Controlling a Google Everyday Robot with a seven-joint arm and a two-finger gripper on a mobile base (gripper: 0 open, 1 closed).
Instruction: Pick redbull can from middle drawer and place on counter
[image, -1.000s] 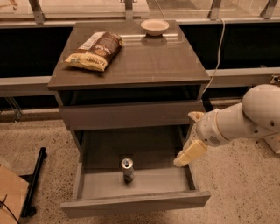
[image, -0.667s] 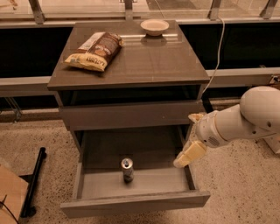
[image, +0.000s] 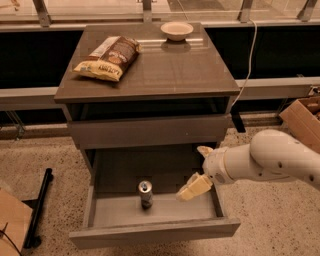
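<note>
The redbull can (image: 145, 193) stands upright on the floor of the open middle drawer (image: 150, 233), near its front and a little left of centre. My gripper (image: 198, 169) hangs over the right part of the drawer, to the right of the can and apart from it. Its two cream fingers (image: 193, 187) are spread, with nothing between them. The white arm reaches in from the right. The counter (image: 165, 70) is the glossy top of the cabinet above.
A chip bag (image: 107, 57) lies on the counter's left half and a tan bowl (image: 176, 30) sits at its back edge. A cardboard box (image: 302, 115) is on the floor at right. A black pole (image: 39, 207) lies at left.
My gripper has moved left and slightly down inside the drawer, closer to the can. The can has not moved.
</note>
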